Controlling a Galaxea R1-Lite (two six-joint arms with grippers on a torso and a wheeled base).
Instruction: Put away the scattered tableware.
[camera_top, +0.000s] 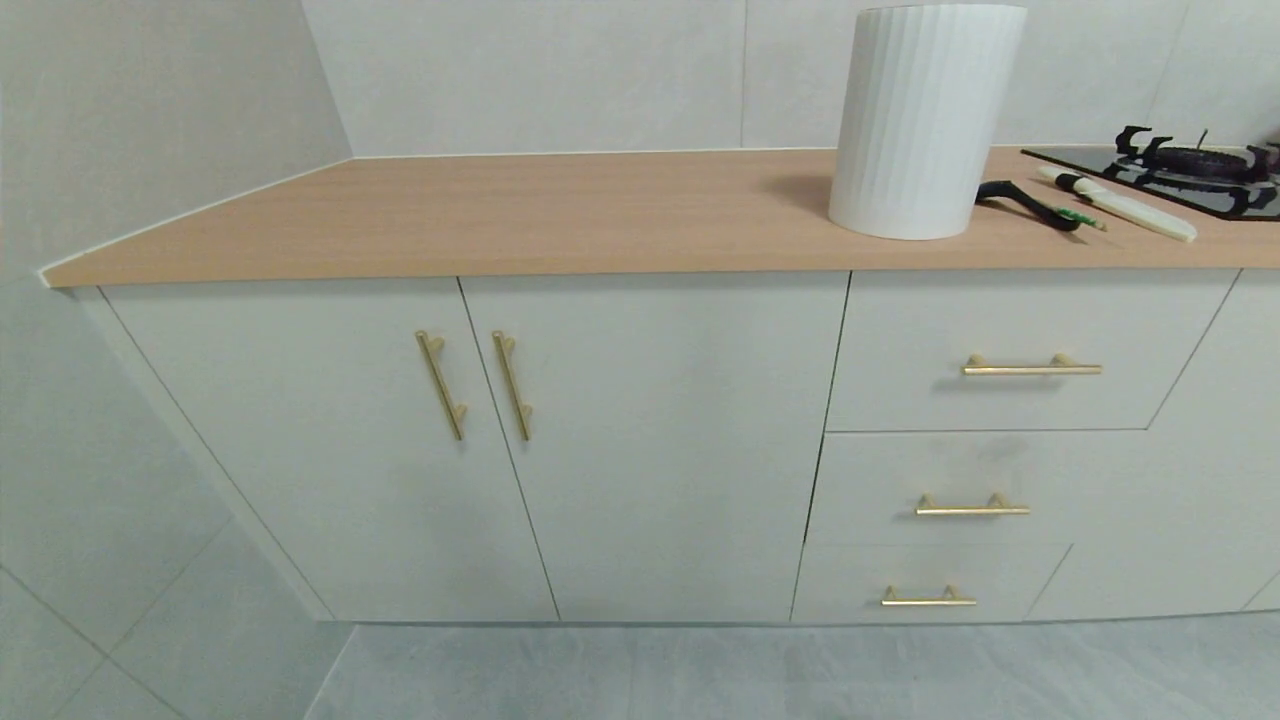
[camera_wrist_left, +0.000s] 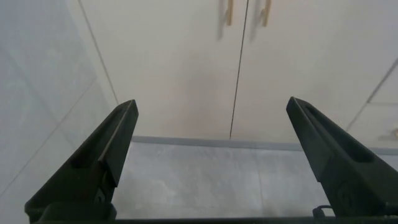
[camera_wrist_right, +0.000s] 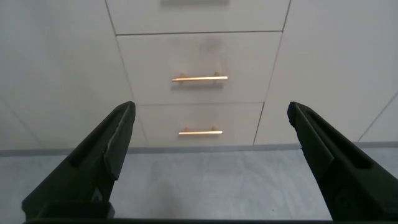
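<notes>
Tableware first: two long pieces lie flat on the wooden surface (camera_top: 560, 210), way over at its right end. One is a black-handled utensil (camera_top: 1030, 205) with a bit of green at its tip. The other is a cream-coloured utensil (camera_top: 1125, 208) just beside it. Both sit between a tall white ribbed container (camera_top: 925, 120) and the stove (camera_top: 1195, 170). The black handle's end runs right up to the container's base (touching or tucked behind it, can't tell from this angle). I also can't make out exactly what kind of utensils they are.

The container stands upright, and I can't see inside it. My guess is it's the holder these pieces belong in, which would explain why it sits so close to them. The drawers under that end of the surface look like another possible home, though.

Now the hands. The left hand (camera_wrist_left: 210, 106) has its fingers spread wide with nothing between them, and it's held low, facing the bottom of the cabinet doors (camera_wrist_left: 186, 62) and the floor (camera_wrist_left: 205, 180). The right hand (camera_wrist_right: 210, 107) is spread just as wide and just as empty, facing the lower drawers (camera_wrist_right: 199, 56) with their gold handles.

Both are moving: low, well apart from the surface, ready but not committed to anything. So I'd say the job hasn't really started. The right arm seems the natural pick, since everything lies on that side.
</notes>
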